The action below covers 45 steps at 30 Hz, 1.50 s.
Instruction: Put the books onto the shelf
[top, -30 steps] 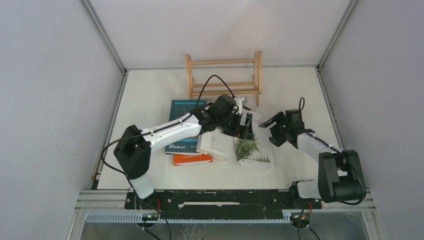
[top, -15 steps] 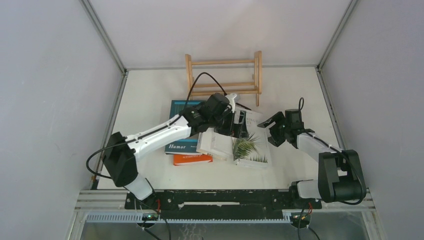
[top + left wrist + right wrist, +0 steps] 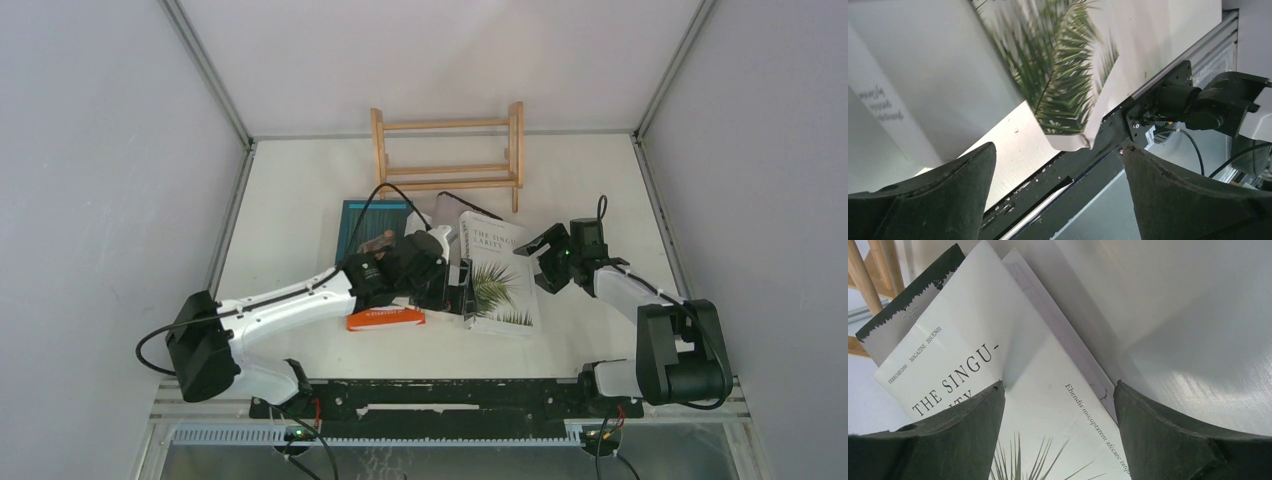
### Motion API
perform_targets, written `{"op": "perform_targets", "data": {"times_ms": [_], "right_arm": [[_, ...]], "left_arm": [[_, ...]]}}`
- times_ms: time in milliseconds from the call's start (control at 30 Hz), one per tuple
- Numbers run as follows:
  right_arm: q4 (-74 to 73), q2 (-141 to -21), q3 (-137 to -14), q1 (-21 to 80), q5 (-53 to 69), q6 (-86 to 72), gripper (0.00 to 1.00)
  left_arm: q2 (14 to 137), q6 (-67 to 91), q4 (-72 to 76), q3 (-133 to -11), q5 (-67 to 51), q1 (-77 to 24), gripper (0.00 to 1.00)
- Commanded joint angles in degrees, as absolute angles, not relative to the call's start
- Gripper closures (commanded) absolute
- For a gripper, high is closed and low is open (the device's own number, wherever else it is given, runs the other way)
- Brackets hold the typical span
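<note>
The white palm-leaf book "The Singularity" (image 3: 497, 272) lies flat at the table's middle, its cover fully showing (image 3: 1013, 365). My left gripper (image 3: 458, 290) hovers open at its left edge with nothing between the fingers; in the left wrist view (image 3: 1058, 150) the book's near corner (image 3: 1063, 90) lies just beyond the fingertips. At the book's right edge my right gripper (image 3: 536, 265) is open, its fingers (image 3: 973, 425) spread over the cover. The teal book (image 3: 362, 218) and orange book (image 3: 385, 319) peek out from under the left arm. The wooden shelf (image 3: 448, 160) stands at the back.
A thin pale book (image 3: 1068, 335) sticks out from under the palm-leaf book, and a dark-edged one (image 3: 908, 290) lies beside it near the shelf posts (image 3: 863, 275). The black front rail (image 3: 1088, 165) and the right arm's base (image 3: 1218, 100) are close by.
My left arm has drawn back from the far side of the pile toward the near edge, uncovering the palm-leaf book, which has shifted and now lies flat. The right arm has stayed put.
</note>
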<state>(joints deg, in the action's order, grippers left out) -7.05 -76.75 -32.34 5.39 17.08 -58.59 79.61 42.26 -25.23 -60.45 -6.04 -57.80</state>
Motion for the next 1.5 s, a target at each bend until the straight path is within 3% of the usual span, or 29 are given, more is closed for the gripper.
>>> {"op": "perform_targets", "data": {"times_ms": [0,467,1167,1467], "right_arm": [[-5.6,-76.8,-34.6,5.5,17.8,-57.7,0.14],[-7.2,-76.4,-34.6,4.4,19.4,-55.3,0.13],[-6.9,-76.0,-33.8,1.9,22.9,-52.8,0.13],[-6.9,-77.1,-33.8,1.4,24.2,-51.1,0.14]], "left_arm": [[75.7,50.4,-17.8,-54.8,-2.1,-58.7,0.00],[75.4,63.6,-2.3,-47.0,3.7,-62.9,0.00],[77.2,70.7,-11.3,-51.0,14.7,-70.7,0.00],[77.6,75.8,-5.2,-47.9,21.0,-71.8,0.00]]}}
